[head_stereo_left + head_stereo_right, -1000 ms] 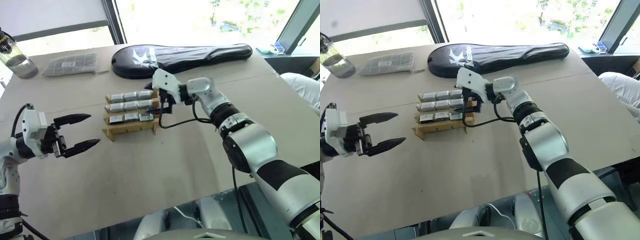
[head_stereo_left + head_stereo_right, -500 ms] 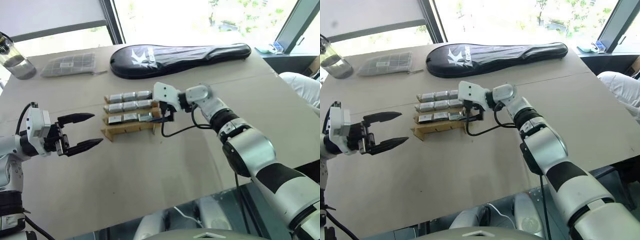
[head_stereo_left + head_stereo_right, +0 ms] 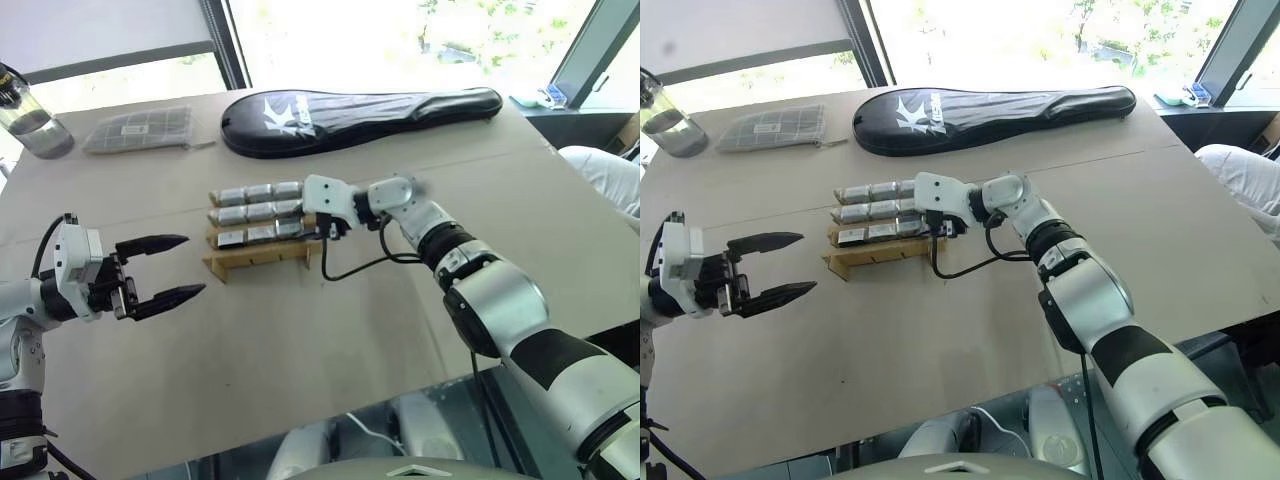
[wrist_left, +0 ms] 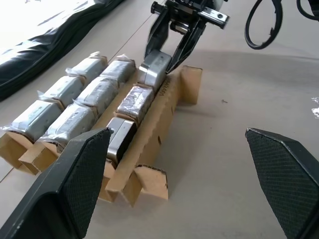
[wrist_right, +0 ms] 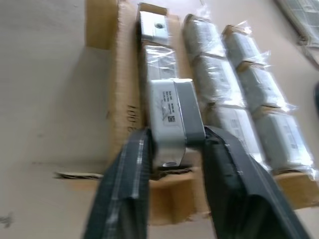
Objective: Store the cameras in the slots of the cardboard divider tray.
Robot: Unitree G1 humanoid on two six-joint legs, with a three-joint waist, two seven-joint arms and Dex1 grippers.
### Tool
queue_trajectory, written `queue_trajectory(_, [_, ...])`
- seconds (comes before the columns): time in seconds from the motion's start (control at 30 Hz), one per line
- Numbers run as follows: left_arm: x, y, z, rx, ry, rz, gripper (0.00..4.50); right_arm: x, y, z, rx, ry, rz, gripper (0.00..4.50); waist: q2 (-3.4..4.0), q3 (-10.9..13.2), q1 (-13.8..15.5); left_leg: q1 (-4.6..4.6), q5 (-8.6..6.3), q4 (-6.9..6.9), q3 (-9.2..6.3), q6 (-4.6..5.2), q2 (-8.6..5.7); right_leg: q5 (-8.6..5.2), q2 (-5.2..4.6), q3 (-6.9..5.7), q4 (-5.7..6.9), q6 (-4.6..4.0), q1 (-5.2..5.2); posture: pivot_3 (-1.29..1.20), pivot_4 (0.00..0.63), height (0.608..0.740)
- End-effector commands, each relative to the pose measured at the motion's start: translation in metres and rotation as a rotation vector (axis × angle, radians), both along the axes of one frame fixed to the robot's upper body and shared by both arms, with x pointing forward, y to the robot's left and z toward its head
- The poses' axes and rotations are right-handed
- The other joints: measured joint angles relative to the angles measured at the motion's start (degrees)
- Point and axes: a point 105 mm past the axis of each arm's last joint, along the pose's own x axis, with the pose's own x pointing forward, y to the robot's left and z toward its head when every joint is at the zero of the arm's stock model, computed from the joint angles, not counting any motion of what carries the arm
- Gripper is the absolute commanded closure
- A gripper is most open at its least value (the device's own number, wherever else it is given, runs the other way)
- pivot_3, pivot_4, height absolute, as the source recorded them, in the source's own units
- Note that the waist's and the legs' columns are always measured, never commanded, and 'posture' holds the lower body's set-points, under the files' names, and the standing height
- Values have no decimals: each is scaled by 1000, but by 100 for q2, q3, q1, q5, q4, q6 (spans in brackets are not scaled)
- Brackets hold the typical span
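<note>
- Gripping one camera [image 5: 172,119] between its two black fingers [image 5: 122,184], the right gripper [image 4: 172,42] sits at the right end of the cardboard divider tray [image 3: 262,258], over the third row from the far side.
- The held camera stands tilted in the end slot of that row, its lower part inside the cardboard.
- Two more cameras [image 4: 130,104] lie in the same row; the two far rows hold three wrapped ones each [image 3: 260,192].
- The near side of the tray shows bare cardboard.
- The tray rests near the middle of the brown table [image 3: 330,330].
- The left gripper [image 3: 160,270] hovers over the table, well apart from the tray on its left, fingers spread wide and holding nothing.
- A black racket case [image 3: 360,110], a grey gridded packet [image 3: 140,128] and a clear bottle [image 3: 30,115] lie along the far edge.
</note>
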Motion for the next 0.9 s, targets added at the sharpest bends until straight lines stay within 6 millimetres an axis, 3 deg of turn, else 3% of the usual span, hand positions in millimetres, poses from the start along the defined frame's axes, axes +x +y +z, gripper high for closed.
queue_trajectory(0.03, [-1, 0, 11, 3, -56, -4, 0, -4, 3, 14, 55, 53, 40, 3828, 0, 0, 0, 0, 0, 0, -1, 0, 0, 0, 0, 0, -1, 0, 0, 0, 150, 740])
queue_trajectory(0.33, [-2, 0, 10, 1, -57, -2, 0, 0, 3, 24, 73, 182, -9, 3828, 0, 0, 3, 0, 0, -5, -2, 0, 0, 0, -1, -1, 0, 0, 0, 0, 150, 740])
queue_trajectory(0.9, [-13, 6, 12, 10, -61, 29, 0, -4, 9, 13, -28, 118, 19, 3828, 2, 1, 2, 0, 0, -6, -2, 0, 0, 0, -1, 1, 0, -1, -1, 0, 150, 740])
